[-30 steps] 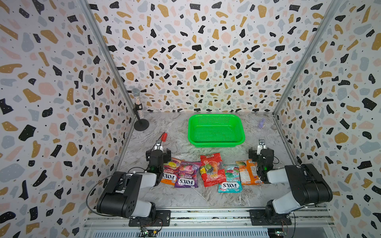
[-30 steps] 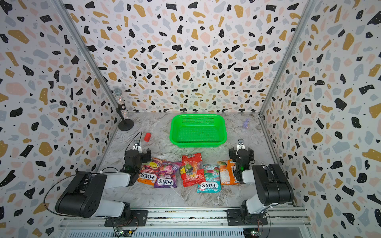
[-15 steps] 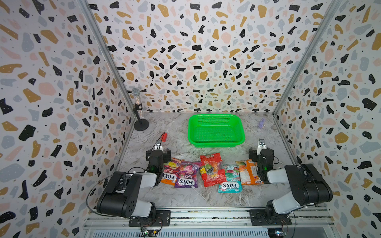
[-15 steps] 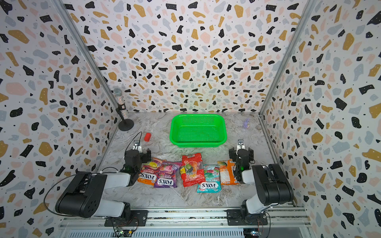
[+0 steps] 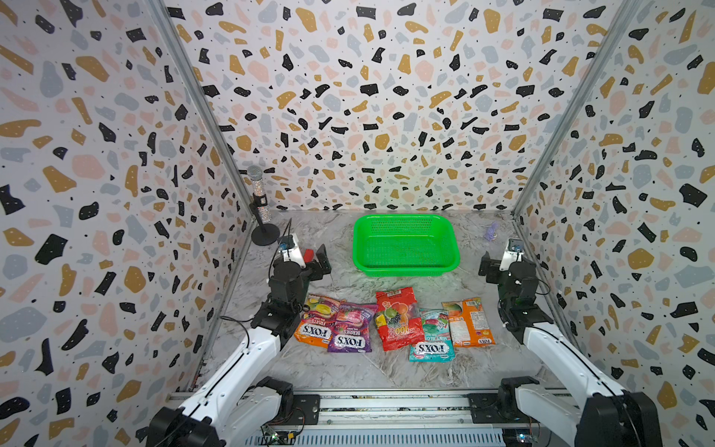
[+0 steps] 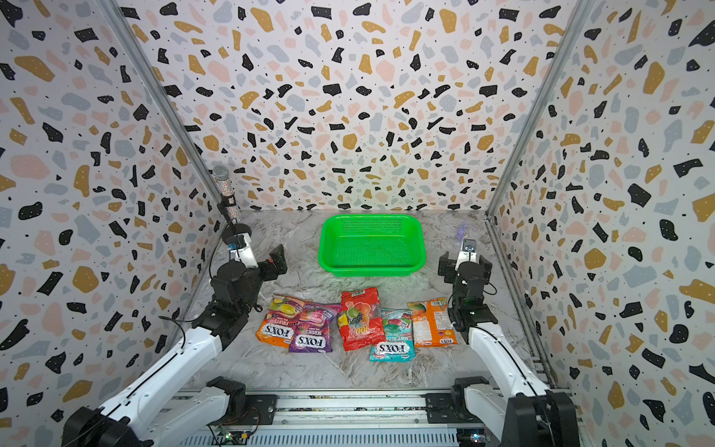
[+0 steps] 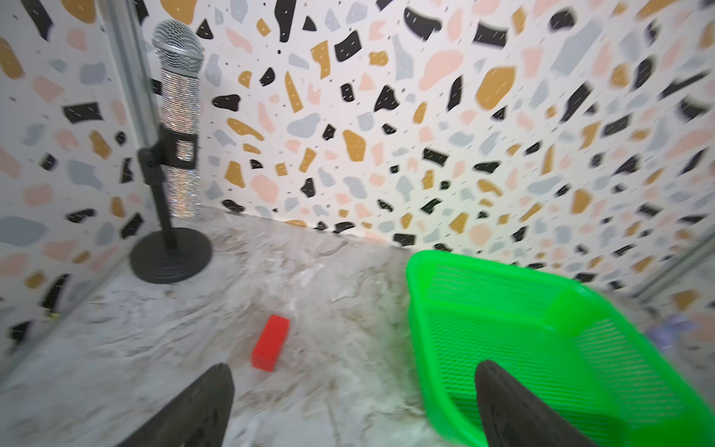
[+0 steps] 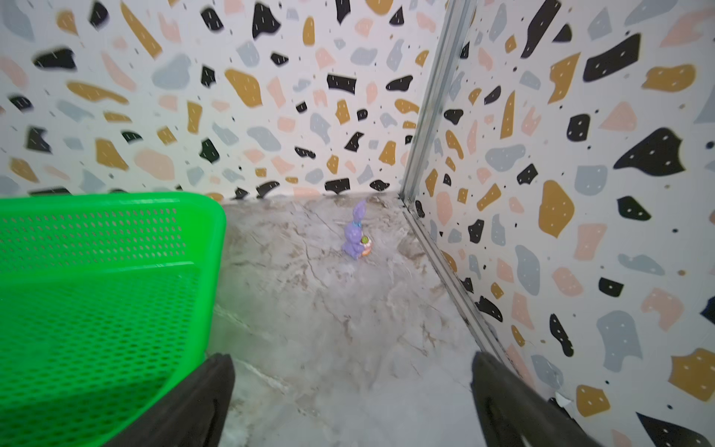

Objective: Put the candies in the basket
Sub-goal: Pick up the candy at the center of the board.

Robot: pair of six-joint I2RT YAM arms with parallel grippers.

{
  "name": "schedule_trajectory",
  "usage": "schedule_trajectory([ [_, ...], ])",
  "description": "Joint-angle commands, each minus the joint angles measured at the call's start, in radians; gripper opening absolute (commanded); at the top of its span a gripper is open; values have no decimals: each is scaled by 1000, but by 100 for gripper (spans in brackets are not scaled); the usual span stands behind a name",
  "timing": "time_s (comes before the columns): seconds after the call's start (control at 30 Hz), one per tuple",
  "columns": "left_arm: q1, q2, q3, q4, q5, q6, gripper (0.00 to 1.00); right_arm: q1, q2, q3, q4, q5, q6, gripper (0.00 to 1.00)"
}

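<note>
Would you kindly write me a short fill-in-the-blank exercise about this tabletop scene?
1. The candies in front of the basket number ___ bags.
2. Between the red bag and the right-end orange bag lies the ___ bag.
3. The microphone stands in the robot's back ___ corner.
4. Ahead of the left gripper lies a small ___ block.
Missing words: five, teal, left, red.

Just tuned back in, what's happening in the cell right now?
Neither arm is handling anything. The left gripper and the right gripper are open and empty, held above the table to either side of the green basket, which has nothing in it. The five candy bags lie in a row on the table nearer the robot: orange bag, purple bag, red bag, teal bag, second orange bag.
</note>
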Motion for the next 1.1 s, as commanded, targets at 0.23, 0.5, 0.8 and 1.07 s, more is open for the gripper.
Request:
schedule_trajectory([
  [0.23,-141,162,34,-60,211,-166,100,-10,13,87,-752,142,562,100],
  [0.5,-141,-15,33,-306,-77,-222,100,-10,-146,40,-672,-186,479,99],
  [0.8,-137,-105,-123,-353,-327,-555,100,14,-143,14,-625,-715,474,89],
  [1.07,-136,5,-72,-532,-463,-814,100,290,-94,18,-689,-620,455,87],
])
